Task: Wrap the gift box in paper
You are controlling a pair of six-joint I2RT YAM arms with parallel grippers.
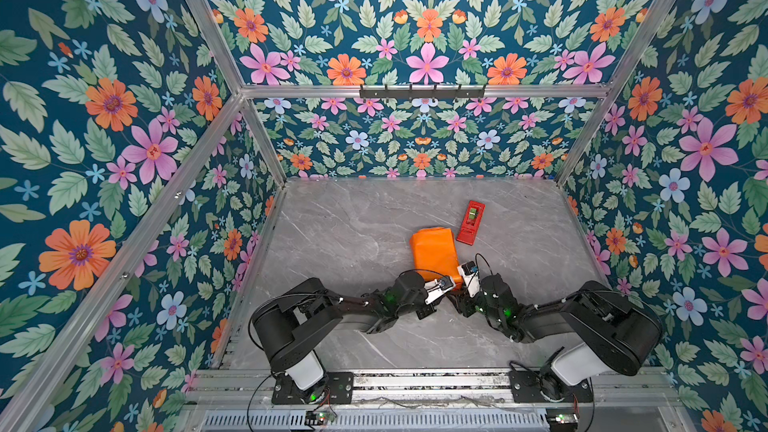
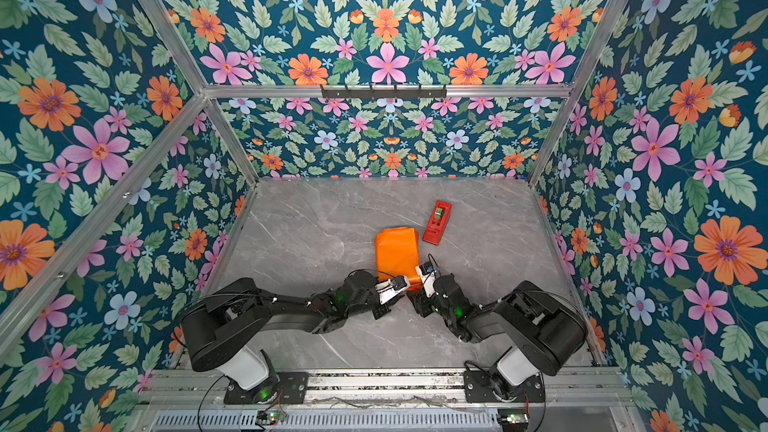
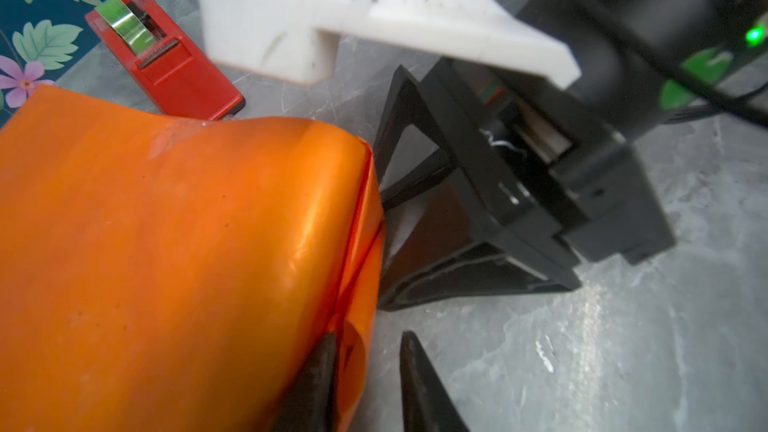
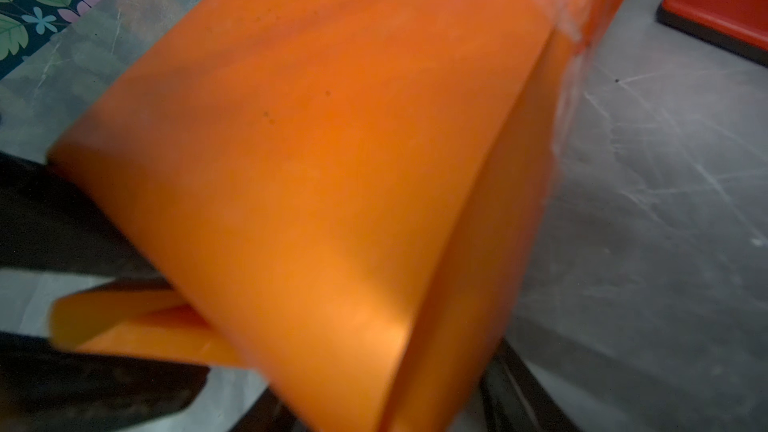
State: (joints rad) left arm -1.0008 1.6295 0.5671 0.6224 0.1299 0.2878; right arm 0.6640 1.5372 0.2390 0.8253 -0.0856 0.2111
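- On the tabletop (image 1: 353, 218): paper (image 1: 434, 253) folded into a boxy parcel, tape dispenser (image 1: 471, 222) just beside; gift box hidden.
- At the parcel's near corner: left pincer (image 3: 368, 351), tips slightly apart, flap edge between.
- Against the same end: right pincer (image 3: 380, 226), spread wide.

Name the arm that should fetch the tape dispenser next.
Right, probably. The red tape dispenser lies beyond the paper on the side of the right gripper, while the left gripper straddles the paper's near end flap, open, placed to hold it.
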